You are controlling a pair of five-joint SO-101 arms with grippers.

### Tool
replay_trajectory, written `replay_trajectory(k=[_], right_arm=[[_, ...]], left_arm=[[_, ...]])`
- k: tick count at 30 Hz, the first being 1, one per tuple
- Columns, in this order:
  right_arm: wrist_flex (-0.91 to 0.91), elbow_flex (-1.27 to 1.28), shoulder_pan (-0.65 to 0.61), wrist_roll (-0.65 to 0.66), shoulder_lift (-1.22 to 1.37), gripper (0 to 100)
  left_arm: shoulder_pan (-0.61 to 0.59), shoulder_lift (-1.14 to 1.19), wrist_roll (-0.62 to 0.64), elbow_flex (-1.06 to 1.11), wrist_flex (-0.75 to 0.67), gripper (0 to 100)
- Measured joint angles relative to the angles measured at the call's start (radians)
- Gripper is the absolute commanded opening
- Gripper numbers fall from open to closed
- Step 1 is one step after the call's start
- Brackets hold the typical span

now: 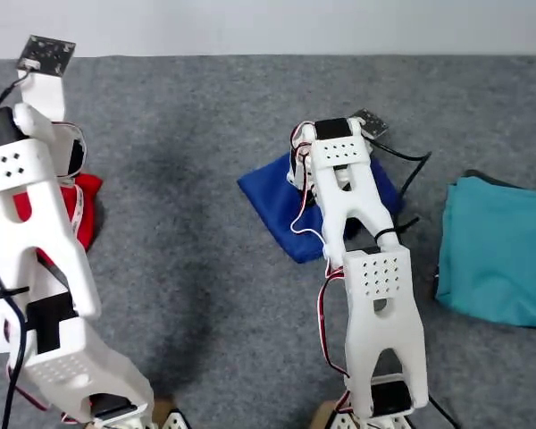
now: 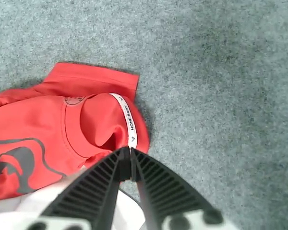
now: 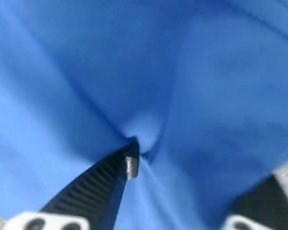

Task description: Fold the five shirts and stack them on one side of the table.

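Left arm [image 1: 36, 223] is hanging over a red shirt [image 1: 85, 210] at the edge of the table [image 1: 188, 134], right arm [image 1: 357, 206] over a blue shirt [image 1: 272, 201] mid-table, a teal shirt [image 1: 496, 250] lying far right. Left gripper [image 2: 130, 155] fingers are pressing together, holding nothing above the red shirt. Right gripper [image 3: 201, 172] fingers are standing wide apart, one tip digging into blue cloth.

We record a grey, felt-covered table [image 1: 188, 134] bearing a red shirt [image 1: 87, 206], blue shirt [image 1: 272, 206] and teal shirt [image 1: 500, 250], each lying apart.
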Motion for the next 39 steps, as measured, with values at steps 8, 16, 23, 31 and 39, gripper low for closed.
replay_trajectory(k=[8, 16, 23, 31, 39], right_arm=[[0.034, -0.002, 0.014, 0.041, 0.0, 0.9], [0.18, -0.08, 0.064, 0.318, -0.009, 0.9], [0.183, 0.0, 0.175, 0.575, -0.192, 0.8], [0.183, 0.216, 0.267, 0.91, -0.505, 0.8], [0.186, 0.239, 0.382, 1.146, -0.741, 0.8]], left_arm=[[0.0, 0.0, 0.0, 0.0, 0.0, 0], [0.0, 0.0, 0.0, 0.0, 0.0, 0], [0.0, 0.0, 0.0, 0.0, 0.0, 0], [0.0, 0.0, 0.0, 0.0, 0.0, 0], [0.0, 0.0, 0.0, 0.0, 0.0, 0]])
